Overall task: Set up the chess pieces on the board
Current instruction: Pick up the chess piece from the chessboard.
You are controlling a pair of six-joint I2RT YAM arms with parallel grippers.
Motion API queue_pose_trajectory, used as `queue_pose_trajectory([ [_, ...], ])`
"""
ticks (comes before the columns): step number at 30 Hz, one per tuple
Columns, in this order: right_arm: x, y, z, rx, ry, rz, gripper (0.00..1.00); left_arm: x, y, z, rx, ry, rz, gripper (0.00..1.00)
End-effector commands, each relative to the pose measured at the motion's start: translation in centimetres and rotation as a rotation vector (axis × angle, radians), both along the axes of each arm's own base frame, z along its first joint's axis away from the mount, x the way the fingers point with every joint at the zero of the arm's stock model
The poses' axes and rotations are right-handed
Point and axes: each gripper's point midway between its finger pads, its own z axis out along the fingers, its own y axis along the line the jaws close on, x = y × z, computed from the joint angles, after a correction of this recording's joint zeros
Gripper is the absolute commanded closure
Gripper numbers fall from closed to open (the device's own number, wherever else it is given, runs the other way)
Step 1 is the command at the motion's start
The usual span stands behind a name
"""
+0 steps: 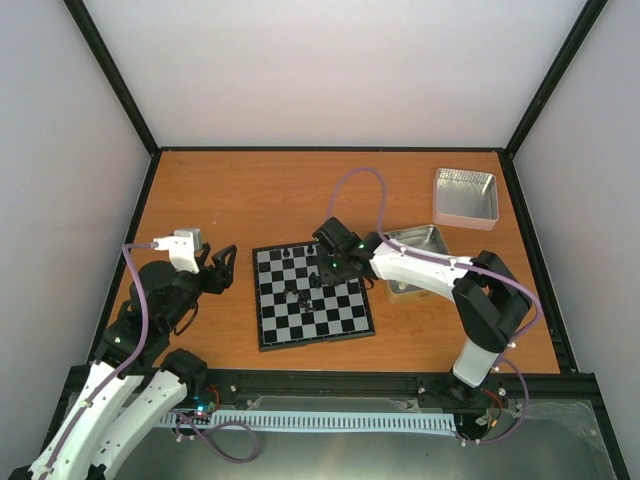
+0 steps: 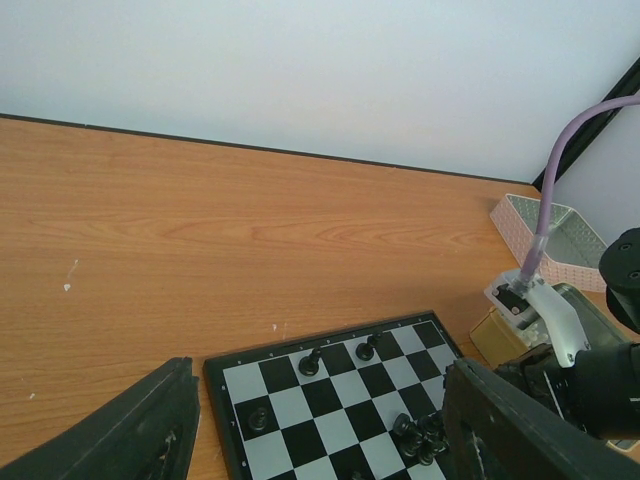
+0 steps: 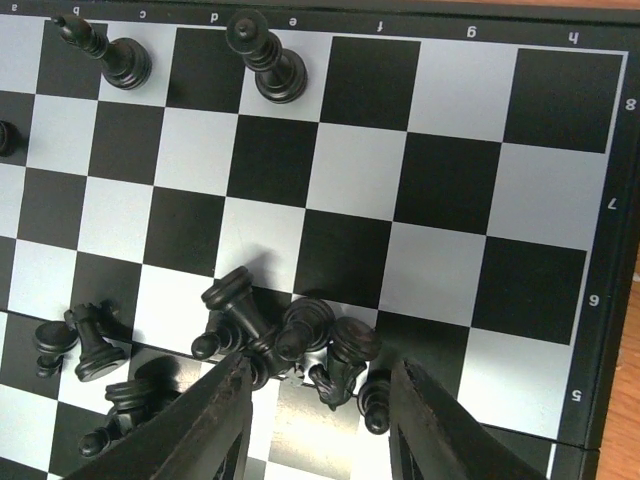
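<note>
Right end effector (image 3: 318,385), fingers apart, straddles a tight heap of toppled chess pieces (image 3: 290,335) near the middle of the board (image 3: 450,130); closing here risks pinching two at once or scattering neighbours, since they lie touching.

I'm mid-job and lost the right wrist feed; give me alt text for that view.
The right gripper, open, straddles the edge of a heap of toppled tiny black chess pieces on the small black and light-grey checked chessboard. Two more black pieces stand upright in the row marked 8; a few others lie toppled at lower left.
</note>
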Motion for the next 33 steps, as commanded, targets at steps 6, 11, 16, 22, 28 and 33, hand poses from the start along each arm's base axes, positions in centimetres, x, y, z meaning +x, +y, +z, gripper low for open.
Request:
queue_pose_trajectory([
  [6, 0.0, 1.4, 0.0, -0.04, -0.016, 0.03, 0.63, 0.0, 0.2, 0.4, -0.012, -0.01, 0.012, 0.32],
  [11, 0.3, 1.3, -0.6, -0.075, -0.019, 0.017, 0.69, 0.0, 0.2, 0.4, -0.012, -0.01, 0.012, 0.32],
  [16, 0.5, 1.3, -1.4, -0.093, -0.012, 0.012, 0.75, 0.0, 0.2, 0.4, -0.012, -0.011, 0.012, 0.32],
  [22, 0.7, 1.7, -2.0, -0.096, -0.009, 0.022, 0.79, 0.0, 0.2, 0.4, -0.012, -0.011, 0.013, 0.32],
  [28, 1.2, 1.8, -1.7, -0.104, -0.032, 0.016, 0.92, -0.1, 0.2, 0.4, -0.012, -0.012, 0.015, 0.32],
  [33, 1.8, 1.5, 0.5, -0.072, -0.097, -0.01, 0.94, 0.0, 0.3, 0.4, -0.011, -0.01, 0.019, 0.32],
])
